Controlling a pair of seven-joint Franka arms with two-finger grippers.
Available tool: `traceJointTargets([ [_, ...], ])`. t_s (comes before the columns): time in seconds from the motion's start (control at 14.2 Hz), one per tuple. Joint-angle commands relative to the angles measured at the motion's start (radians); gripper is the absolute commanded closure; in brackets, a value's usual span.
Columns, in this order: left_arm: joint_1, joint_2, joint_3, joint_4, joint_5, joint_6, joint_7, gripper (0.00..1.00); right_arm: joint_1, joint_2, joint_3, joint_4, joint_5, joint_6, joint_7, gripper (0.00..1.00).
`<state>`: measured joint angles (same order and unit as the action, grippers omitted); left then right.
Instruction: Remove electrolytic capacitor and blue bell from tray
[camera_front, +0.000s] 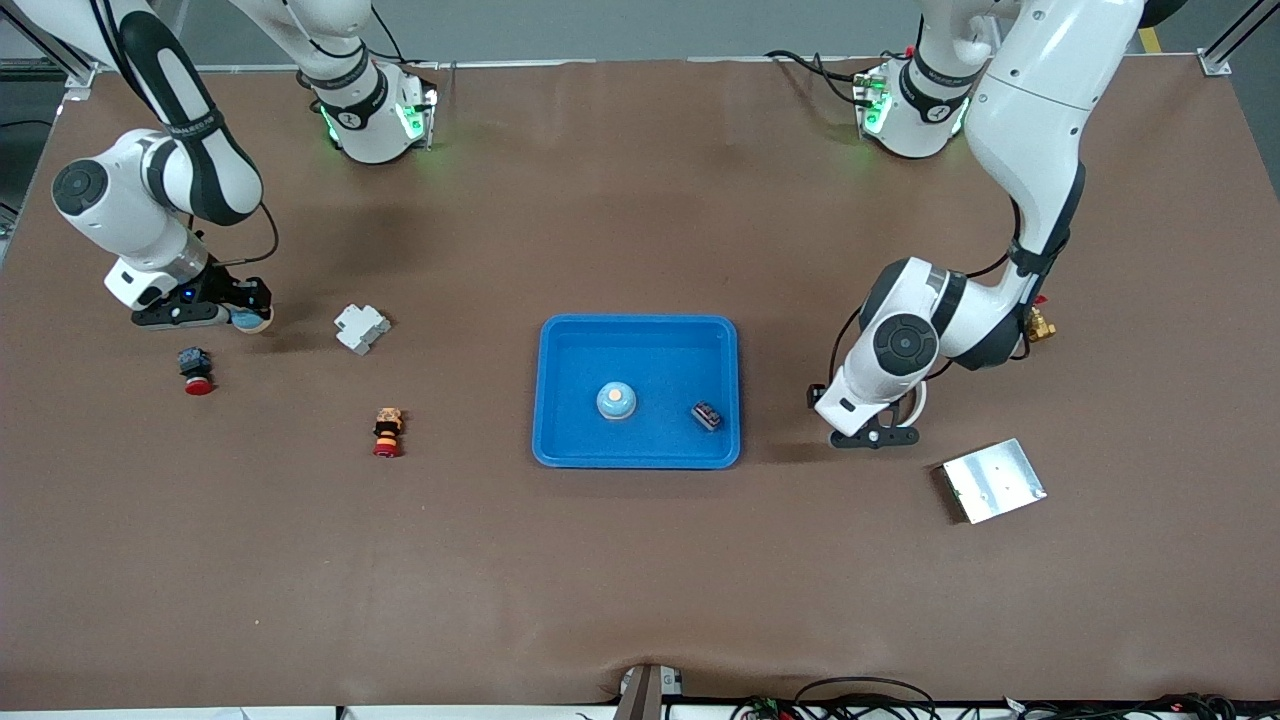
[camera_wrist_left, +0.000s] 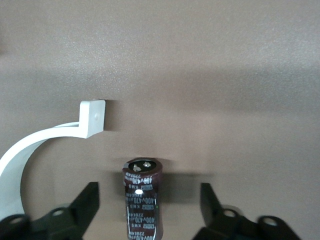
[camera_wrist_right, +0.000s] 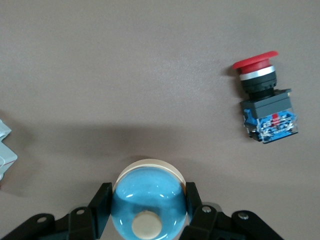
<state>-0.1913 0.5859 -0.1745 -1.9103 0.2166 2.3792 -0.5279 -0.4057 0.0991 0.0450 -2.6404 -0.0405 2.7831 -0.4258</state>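
**A:** What's each gripper doing?

**B:** The right gripper (camera_wrist_right: 148, 212) is clamped on a blue bell (camera_wrist_right: 149, 200) at the right arm's end of the table (camera_front: 640, 600), beside a red-capped push button (camera_wrist_right: 263, 100). The left gripper (camera_wrist_left: 150, 207) stands spread, fingers (camera_wrist_left: 86, 205) clear of the capacitor (camera_wrist_left: 143, 195) between them, near a white curved part (camera_wrist_left: 60, 132).

**A:** Any writing?

**B:** The capacitor's brown sleeve reads "400V 470" and "KMS"; smaller print is illegible.

**A:** And the tray?

**B:** The blue tray (camera_front: 560, 400) mid-table already holds another bell (camera_front: 616, 401) and a small dark component (camera_front: 706, 415).
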Motion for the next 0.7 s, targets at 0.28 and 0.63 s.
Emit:
traceJointTargets([
  [0.28, -0.014, -0.032, -0.013, 0.027, 0.015, -0.052, -0.165, 0.0, -0.016, 0.036, 0.016, 0.002, 0.051, 0.032, -0.027, 1.0],
  [0.63, -0.051, -0.032, -0.014, 0.082, 0.007, -0.074, -0.469, 0.0, -0.015, 0.057, 0.018, 0.0, 0.051, 0.079, -0.037, 1.0],
])
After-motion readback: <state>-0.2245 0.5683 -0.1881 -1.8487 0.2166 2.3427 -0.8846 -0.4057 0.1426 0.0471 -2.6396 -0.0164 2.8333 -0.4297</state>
